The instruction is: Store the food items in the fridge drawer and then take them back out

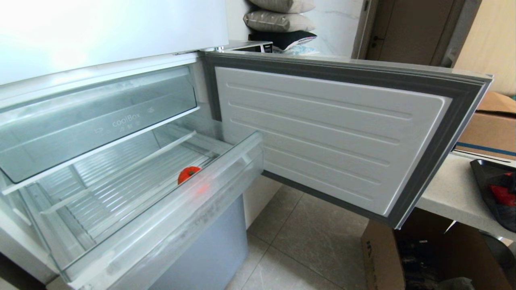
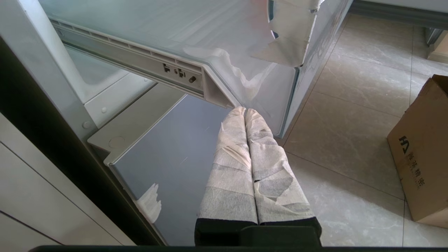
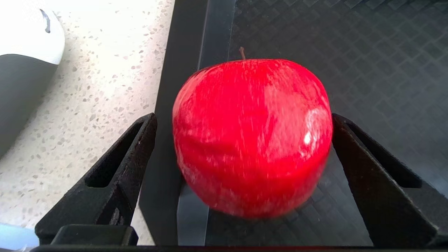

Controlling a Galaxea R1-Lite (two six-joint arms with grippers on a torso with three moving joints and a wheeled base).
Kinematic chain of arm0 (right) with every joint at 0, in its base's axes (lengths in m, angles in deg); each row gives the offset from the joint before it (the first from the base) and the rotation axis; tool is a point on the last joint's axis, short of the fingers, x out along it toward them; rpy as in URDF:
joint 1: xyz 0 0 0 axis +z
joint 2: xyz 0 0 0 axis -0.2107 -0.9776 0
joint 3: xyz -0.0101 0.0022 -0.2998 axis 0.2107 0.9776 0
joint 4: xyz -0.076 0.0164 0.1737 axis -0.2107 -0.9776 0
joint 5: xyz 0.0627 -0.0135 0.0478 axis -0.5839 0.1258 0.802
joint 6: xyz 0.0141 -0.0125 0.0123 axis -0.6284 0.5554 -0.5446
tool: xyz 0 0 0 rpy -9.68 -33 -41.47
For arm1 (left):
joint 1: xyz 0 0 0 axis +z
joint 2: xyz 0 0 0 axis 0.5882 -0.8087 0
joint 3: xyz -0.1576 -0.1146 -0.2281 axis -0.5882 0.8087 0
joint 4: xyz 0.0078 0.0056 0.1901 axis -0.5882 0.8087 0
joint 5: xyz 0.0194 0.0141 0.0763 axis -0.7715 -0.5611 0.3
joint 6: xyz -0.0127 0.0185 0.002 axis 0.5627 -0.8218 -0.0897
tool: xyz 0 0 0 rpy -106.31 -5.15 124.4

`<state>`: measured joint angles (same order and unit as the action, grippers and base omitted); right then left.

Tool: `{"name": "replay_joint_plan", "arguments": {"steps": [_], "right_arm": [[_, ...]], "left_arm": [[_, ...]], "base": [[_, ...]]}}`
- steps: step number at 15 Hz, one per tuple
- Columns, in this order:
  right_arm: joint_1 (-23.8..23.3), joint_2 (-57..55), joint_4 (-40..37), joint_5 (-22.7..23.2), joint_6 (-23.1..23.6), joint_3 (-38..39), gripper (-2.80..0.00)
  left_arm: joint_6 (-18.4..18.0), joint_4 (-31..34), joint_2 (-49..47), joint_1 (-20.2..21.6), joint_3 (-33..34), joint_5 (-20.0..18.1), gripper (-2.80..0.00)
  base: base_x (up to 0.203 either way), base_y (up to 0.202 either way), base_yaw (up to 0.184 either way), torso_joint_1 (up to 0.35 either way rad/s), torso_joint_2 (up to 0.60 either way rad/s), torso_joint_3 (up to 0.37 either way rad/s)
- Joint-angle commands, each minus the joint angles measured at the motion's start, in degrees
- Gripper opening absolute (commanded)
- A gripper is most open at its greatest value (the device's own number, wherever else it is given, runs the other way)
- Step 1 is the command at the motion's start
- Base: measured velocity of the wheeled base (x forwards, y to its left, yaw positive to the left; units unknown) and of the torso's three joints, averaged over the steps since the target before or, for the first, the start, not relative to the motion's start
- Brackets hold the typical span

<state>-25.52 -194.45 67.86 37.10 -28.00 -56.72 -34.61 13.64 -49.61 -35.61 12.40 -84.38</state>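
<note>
black tray [image 3: 385, 52], glossy red apple [image 3: 252, 136], short stem

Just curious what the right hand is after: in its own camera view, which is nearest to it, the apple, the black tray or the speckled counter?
1. Apple: between the open fingers of the right hand.
2. Black tray: beneath the apple.
3. Speckled counter: beside the tray, past its edge.

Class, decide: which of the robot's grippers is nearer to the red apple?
Right. The right gripper straddles the red apple on the black tray, fingers open either side. The left gripper hangs shut beside the fridge's lower front, no apple near.
</note>
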Motion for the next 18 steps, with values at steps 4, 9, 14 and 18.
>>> {"name": "replay_joint_plan", "arguments": {"steps": [4,9,14,18], "right_arm": [[-0.02,-1.16,0.2,0.84,0.09,-0.49,0.0],[-0.11,-0.4,0.15,1.29,0.09,-0.2,-2.8],[-0.47,13.71,-0.06,1.23,0.12,8.51,-2.8],[0.19,39.48,-0.45,1.23,0.17,25.04,-2.8]], "left_arm": [[-0.01,0.08,0.02,0.02,0.0,0.04,-2.8],[-0.01,0.07,0.02,0.02,0.0,0.04,-2.8],[-0.01,0.04,0.02,0.02,0.0,0.04,-2.8],[-0.01,0.02,0.02,0.02,0.0,0.04,-2.8]], "base": [[0.0,0.0,0.0,0.0,0.0,0.0],[0.0,0.0,0.0,0.0,0.0,0.0],[0.0,0.0,0.0,0.0,0.0,0.0],[0.0,0.0,0.0,0.0,0.0,0.0]]}}
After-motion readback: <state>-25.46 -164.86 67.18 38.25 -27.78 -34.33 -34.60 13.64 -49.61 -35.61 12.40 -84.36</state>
